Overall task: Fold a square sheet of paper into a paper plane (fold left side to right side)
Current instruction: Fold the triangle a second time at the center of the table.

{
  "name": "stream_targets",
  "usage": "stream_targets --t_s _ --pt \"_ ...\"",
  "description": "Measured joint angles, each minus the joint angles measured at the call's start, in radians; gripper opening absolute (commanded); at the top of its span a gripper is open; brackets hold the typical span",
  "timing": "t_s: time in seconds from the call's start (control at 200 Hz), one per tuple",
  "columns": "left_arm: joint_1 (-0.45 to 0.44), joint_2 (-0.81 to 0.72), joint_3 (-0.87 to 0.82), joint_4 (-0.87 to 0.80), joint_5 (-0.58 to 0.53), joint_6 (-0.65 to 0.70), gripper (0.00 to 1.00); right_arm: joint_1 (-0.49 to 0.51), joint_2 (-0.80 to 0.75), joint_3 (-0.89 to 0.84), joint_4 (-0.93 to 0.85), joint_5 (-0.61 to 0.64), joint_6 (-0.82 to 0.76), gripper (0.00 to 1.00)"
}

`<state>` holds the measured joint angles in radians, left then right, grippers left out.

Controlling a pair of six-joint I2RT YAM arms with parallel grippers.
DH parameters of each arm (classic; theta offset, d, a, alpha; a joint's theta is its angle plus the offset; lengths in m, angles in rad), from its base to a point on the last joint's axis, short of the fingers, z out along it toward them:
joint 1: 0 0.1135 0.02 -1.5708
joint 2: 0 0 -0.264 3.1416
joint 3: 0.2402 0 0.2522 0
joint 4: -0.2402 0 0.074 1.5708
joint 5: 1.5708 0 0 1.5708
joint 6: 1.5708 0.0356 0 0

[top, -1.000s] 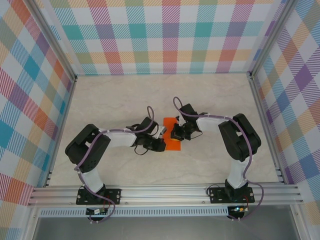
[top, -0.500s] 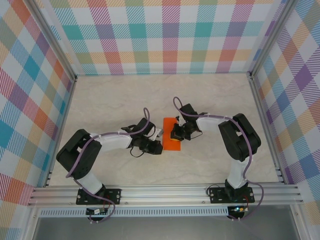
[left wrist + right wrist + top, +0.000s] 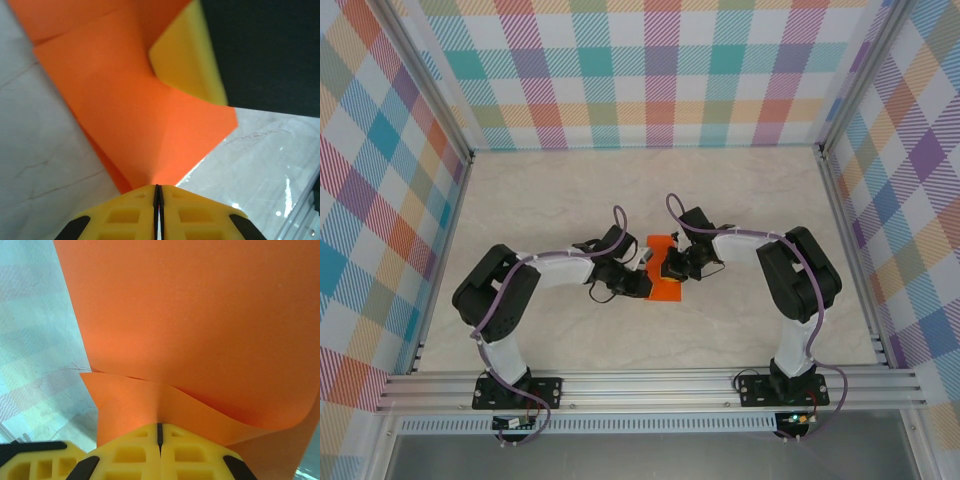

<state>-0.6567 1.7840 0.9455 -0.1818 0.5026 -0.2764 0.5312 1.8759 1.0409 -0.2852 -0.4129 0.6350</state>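
Bright, even light is filling every view.
Glare is streaking the desk [image 3: 272, 167] in the left wrist view; shadows are falling faint and soft.

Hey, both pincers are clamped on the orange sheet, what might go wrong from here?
The left pincer and right pincer both pinch the thin orange sheet; pulling apart may tear it. The layers bow apart near the right pincer, so the crease might land crooked.
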Motion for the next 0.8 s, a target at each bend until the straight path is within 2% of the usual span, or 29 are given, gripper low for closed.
stream_targets --t_s 0.31,0.8 --pt "0.008 0.035 0.0 0.016 0.024 0.004 0.12 0.0 0.001 0.005 -0.006 0.001 0.0 0.01" --pt "0.001 0.034 0.005 -0.002 -0.01 0.035 0.11 0.018 -0.028 0.032 -0.061 0.021 -0.011 0.0"
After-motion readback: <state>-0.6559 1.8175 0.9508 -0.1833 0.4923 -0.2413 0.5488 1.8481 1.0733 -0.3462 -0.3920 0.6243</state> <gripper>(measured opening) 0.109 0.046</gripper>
